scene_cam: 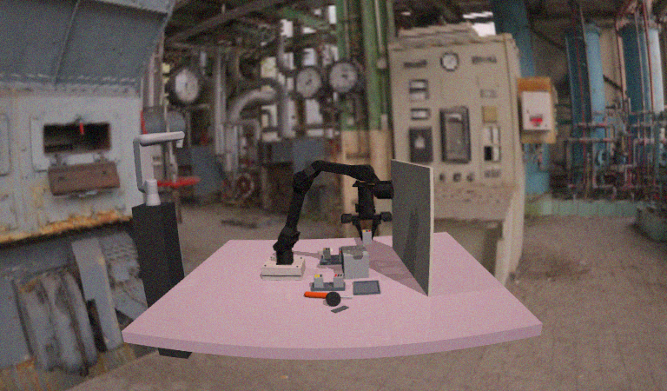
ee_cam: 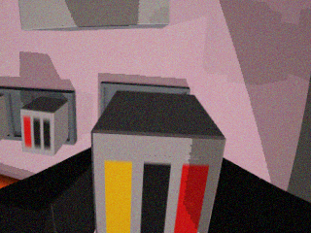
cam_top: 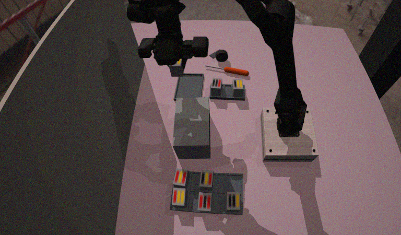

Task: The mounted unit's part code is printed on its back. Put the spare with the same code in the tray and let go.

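Now | black parallel-jaw gripper (cam_top: 176,64) holds firmly the small grey spare block with yellow-black-red stripes (ee_cam: 155,204) | block hangs just beyond the far edge of the shallow grey tray (cam_top: 189,86) | bring it over the tray's middle, lower gently, release only near the floor.
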You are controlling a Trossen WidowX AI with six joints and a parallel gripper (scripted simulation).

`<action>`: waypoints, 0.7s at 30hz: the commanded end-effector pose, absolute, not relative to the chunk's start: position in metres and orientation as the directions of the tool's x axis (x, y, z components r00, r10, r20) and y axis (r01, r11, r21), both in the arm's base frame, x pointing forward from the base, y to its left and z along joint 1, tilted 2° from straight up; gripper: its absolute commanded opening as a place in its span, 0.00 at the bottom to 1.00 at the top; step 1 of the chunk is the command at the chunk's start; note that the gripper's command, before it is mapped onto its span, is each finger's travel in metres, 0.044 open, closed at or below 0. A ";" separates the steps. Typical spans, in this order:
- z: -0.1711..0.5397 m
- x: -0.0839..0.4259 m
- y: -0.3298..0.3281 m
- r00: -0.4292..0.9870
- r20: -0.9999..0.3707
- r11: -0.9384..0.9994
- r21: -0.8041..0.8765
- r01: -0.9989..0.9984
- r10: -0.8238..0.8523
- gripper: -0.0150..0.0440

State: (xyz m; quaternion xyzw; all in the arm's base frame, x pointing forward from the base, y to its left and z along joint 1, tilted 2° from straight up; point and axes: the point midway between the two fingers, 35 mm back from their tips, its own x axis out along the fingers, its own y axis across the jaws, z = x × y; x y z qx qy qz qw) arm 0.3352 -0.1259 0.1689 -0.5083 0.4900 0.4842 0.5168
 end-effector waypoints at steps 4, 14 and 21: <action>0.166 0.332 -0.168 0.053 -0.999 -0.013 -0.053 -0.998 0.004 0.25; 0.163 0.327 -0.196 0.053 -0.999 -0.030 -0.053 -0.998 0.005 0.25; 0.157 0.328 -0.197 0.053 -0.999 -0.030 -0.053 -0.998 0.005 0.25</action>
